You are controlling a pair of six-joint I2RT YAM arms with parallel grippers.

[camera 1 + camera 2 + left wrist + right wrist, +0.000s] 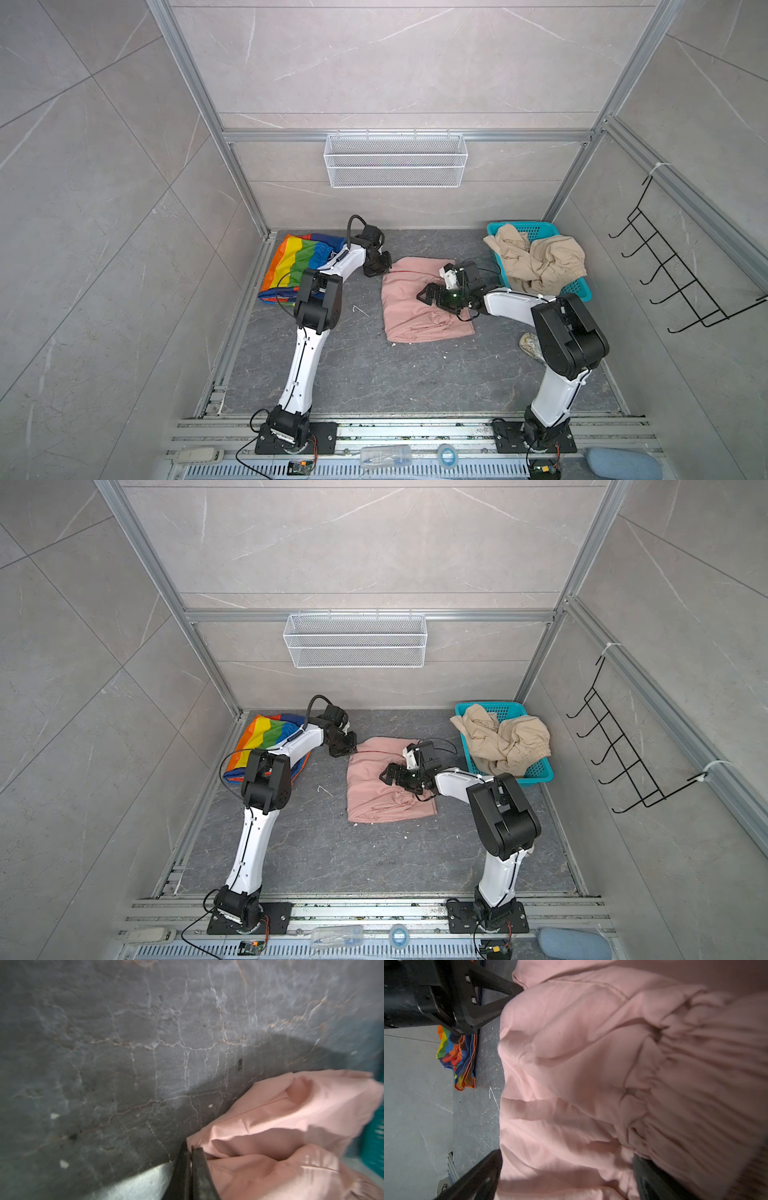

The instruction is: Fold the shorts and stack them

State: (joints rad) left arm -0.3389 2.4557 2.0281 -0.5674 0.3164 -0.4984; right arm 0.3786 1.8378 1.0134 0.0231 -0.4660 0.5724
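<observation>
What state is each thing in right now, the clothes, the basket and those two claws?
Pink shorts: spread on the table, rumpled, one corner pinched.
Rainbow shorts: lying aside, apparently folded.
Beige shorts: crumpled, heaped in the teal basket.
Teal basket: upright, full.
Left gripper: shut on the pink shorts' corner.
Right gripper: open, over the pink shorts.

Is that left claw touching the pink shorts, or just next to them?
Touching. In the left wrist view the left gripper is closed, with a corner of the pink shorts pinched between its jaws.
</observation>
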